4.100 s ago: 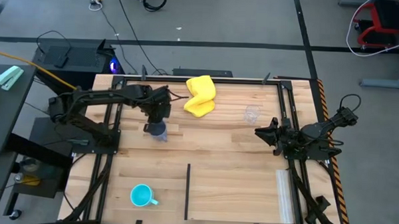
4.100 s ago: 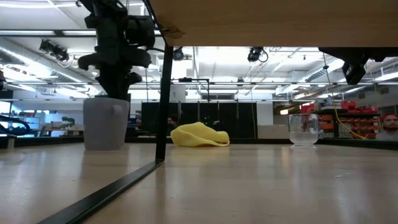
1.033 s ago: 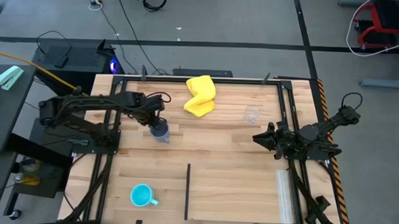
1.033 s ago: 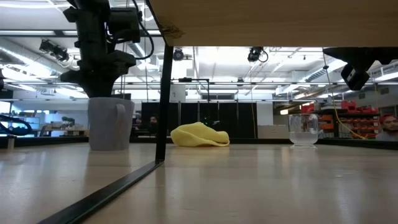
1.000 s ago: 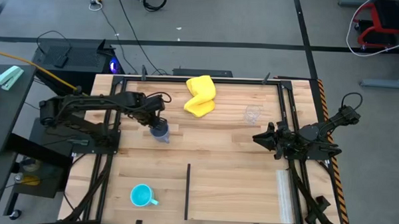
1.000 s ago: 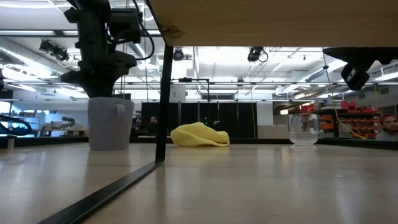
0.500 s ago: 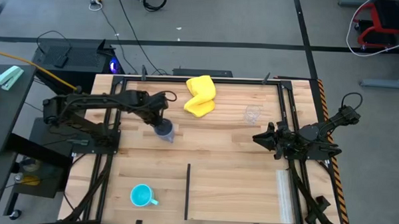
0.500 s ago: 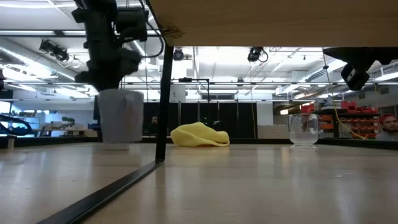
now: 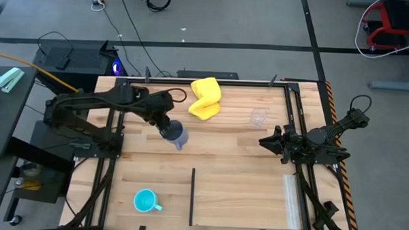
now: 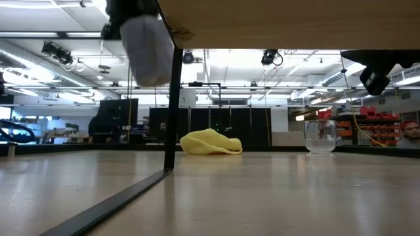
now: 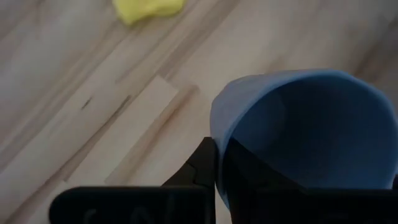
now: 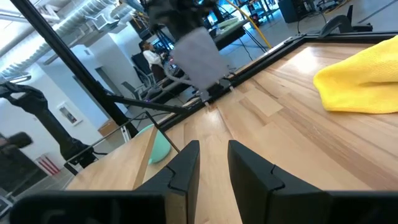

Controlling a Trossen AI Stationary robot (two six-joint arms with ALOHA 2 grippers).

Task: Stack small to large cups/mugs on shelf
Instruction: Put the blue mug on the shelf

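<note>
The grey-blue mug (image 9: 177,136) hangs in the air left of the table's middle, held by my left gripper (image 9: 166,127); in the low view the mug (image 10: 148,47) is high above the table and tilted. The turquoise mug (image 9: 145,201) stands near the front left. The clear cup (image 9: 258,117) stands upright at the back right. My right gripper (image 9: 266,142) waits open at the right, near the clear cup, with nothing between its fingers (image 12: 186,163). My left gripper holds the grey-blue mug by its rim wall (image 11: 219,134), one finger (image 11: 207,163) outside the wall and the other inside the hollow. The fingers come from the table's left, slanting down. The mug is lifted clear and tilted.
A crumpled yellow cloth (image 9: 206,98) lies at the back middle. A thin dark post (image 9: 192,196) stands near the front middle, and a wooden board (image 10: 289,23) spans the top of the low view. Dark rails (image 9: 296,125) frame the table's sides.
My left gripper has risen and gone a little toward the table's middle with the grey-blue mug. The mug stood on the table a second ago; now it is lifted well clear and tipped.
</note>
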